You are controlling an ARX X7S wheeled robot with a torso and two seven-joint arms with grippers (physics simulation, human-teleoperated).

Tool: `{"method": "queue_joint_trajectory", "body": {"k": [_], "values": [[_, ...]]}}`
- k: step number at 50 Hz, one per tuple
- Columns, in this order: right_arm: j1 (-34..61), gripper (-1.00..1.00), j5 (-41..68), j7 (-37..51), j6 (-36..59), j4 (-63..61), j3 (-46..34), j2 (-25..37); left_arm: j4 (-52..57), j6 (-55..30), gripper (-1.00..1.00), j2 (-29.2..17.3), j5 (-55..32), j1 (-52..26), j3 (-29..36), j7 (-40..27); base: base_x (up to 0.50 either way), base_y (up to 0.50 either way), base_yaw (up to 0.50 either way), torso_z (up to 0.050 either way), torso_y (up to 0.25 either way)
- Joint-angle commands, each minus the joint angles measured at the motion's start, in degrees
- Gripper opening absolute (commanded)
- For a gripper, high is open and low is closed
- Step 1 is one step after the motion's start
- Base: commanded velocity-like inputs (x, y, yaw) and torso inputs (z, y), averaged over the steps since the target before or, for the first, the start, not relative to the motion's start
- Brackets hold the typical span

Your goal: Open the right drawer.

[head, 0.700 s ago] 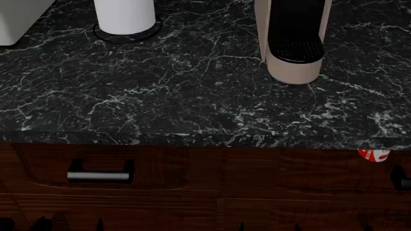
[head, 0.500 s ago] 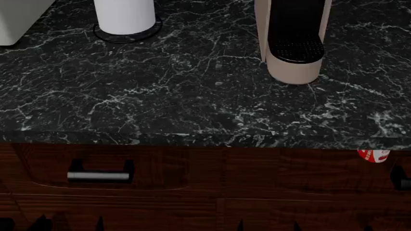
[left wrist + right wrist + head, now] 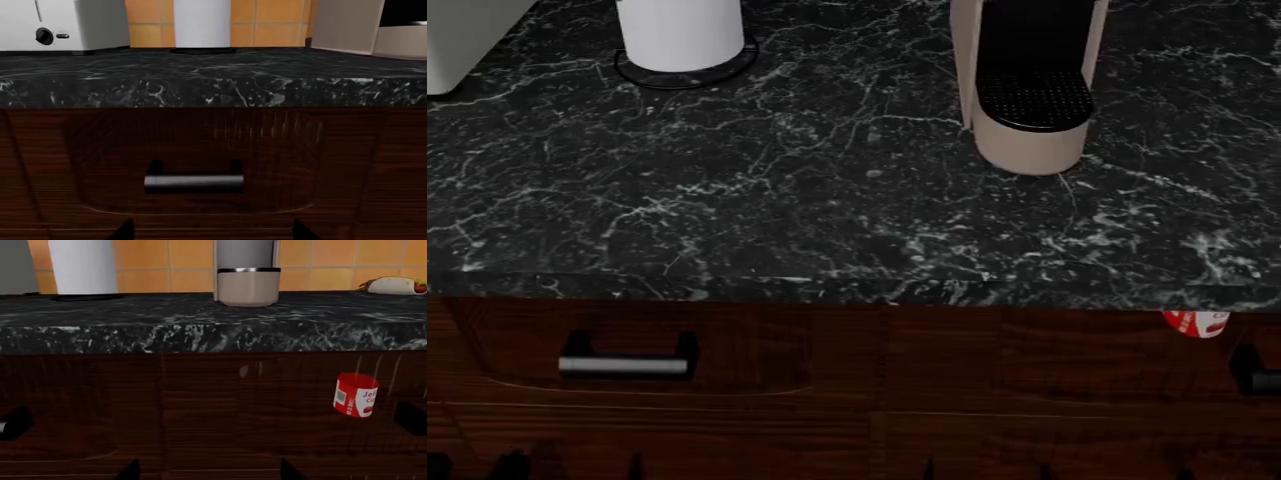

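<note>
marble counter (image 3: 827,190) | right drawer (image 3: 1094,355) shut | red can (image 3: 355,394) on front

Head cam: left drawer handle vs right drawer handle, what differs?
The left drawer handle shows whole: a silver bar on two black posts. The right drawer handle is cut off by the picture's edge, so only a dark end shows. A red can appears against the wood just up and left of the right drawer handle; nothing is near the left drawer handle. Shared: similar height, on dark wood fronts under the marble counter, and both fronts look shut.
</note>
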Motion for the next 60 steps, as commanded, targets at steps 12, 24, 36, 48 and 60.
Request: {"method": "queue_joint_trajectory", "body": {"k": [12, 24, 36, 48, 60], "values": [[0.19, 1.00, 2.10, 1.58, 0.16, 0.29, -1.69, 1.69, -0.56, 0.56, 1.00, -1.41, -1.45, -0.26, 1.85, -2.10, -0.02, -0.28, 0.00, 0.000, 0.000], [0.21, 1.00, 2.98, 2.32, 0.27, -0.04, -2.65, 2.50, -0.99, 0.95, 1.00, -2.12, -2.07, -0.48, 2.82, -3.07, -0.03, -0.29, 0.00, 0.000, 0.000], [0.38, 1.00, 3.82, 2.87, -0.22, 0.20, -3.34, 3.11, -0.85, 0.66, 1.00, -2.71, -2.55, -0.55, 3.69, -4.00, -0.02, -0.29, 0.00, 0.000, 0.000], [0.25, 1.00, 4.37, 3.64, -0.19, -0.24, -4.00, 3.62, -0.63, 0.75, 1.00, -3.31, -3.11, -0.54, 4.29, -4.53, -0.03, -0.28, 0.00, 0.000, 0.000], [0.46, 1.00, 4.98, 4.11, -0.29, -0.06, -4.53, 4.16, -0.68, 0.91, 1.00, -3.78, -3.60, -0.67, 4.93, -5.09, -0.03, -0.27, 0.00, 0.000, 0.000]]}}
